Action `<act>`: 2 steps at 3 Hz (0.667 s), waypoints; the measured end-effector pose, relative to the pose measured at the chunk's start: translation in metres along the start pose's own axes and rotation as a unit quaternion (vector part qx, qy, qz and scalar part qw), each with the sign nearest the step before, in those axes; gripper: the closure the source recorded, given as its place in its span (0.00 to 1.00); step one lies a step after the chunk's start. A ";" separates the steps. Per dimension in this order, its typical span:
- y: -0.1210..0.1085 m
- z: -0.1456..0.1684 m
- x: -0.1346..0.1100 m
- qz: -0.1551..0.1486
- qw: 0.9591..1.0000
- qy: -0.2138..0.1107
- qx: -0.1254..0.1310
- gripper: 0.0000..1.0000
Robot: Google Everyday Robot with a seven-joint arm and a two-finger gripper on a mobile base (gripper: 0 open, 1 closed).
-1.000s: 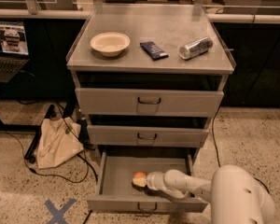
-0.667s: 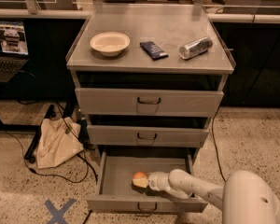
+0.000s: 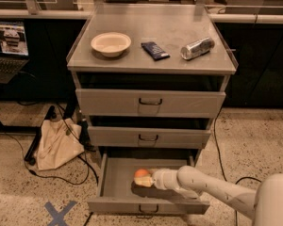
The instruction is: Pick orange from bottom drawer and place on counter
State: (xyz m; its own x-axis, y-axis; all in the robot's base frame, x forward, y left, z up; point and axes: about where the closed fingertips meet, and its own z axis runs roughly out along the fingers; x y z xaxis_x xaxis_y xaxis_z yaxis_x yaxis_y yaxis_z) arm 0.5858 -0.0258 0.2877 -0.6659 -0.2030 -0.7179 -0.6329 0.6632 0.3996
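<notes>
The bottom drawer (image 3: 118,199) stands pulled out at the foot of the cabinet. Above its floor hangs the orange (image 3: 141,173), small and round, near the drawer's middle. My gripper (image 3: 145,179) reaches over the drawer from the right on a white arm, and its tip is shut on the orange, holding it. The counter (image 3: 165,29) is the flat grey top of the cabinet, far above the gripper.
On the counter sit a cream bowl (image 3: 111,44), a dark blue packet (image 3: 155,50) and a silver can (image 3: 197,48) lying on its side. Two shut drawers (image 3: 150,102) lie above. A beige bag (image 3: 56,145) and cables lie on the floor left.
The arm has risen, with the gripper still shut on the orange. The orange has come up with it.
</notes>
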 end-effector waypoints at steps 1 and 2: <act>0.030 -0.036 -0.044 -0.037 0.999 -0.018 -0.001 1.00; 0.033 -0.039 -0.049 -0.042 0.999 -0.019 -0.001 1.00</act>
State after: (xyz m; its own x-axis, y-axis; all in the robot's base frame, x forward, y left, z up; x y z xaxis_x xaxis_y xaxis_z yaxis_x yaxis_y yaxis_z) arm 0.5816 -0.0221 0.3584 -0.5954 -0.2296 -0.7700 -0.6864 0.6435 0.3389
